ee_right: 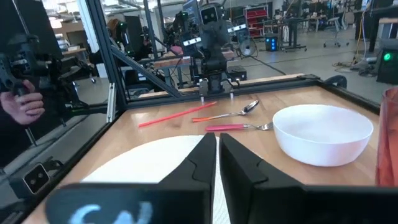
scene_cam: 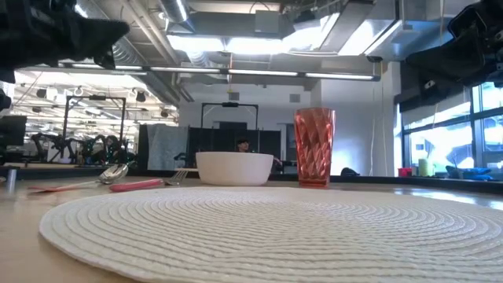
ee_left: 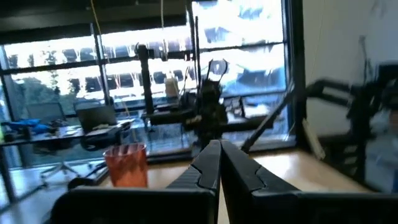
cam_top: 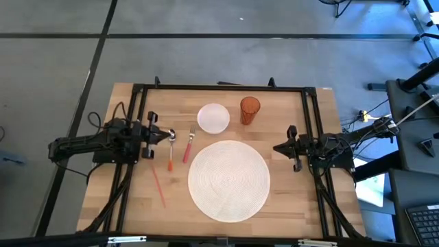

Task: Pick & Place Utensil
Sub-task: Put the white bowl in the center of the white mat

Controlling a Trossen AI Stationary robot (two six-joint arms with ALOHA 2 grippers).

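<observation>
**Both grippers closed and empty**

My left gripper (cam_top: 156, 135) hangs pinched shut just beside the spoon (cam_top: 171, 147), holding nothing. The fork (cam_top: 188, 144) lies between spoon and mat (cam_top: 228, 180). Only my right wrist view shows a person's hand (ee_right: 22, 102) off-table. My right gripper (cam_top: 280, 147) waits shut past the mat.

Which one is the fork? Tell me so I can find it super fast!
Start at the big round white placemat. Just off its left edge, below the white bowl, lies the fork. It sits between placemat and spoon, and it has prongs rather than the spoon's round scoop.
</observation>
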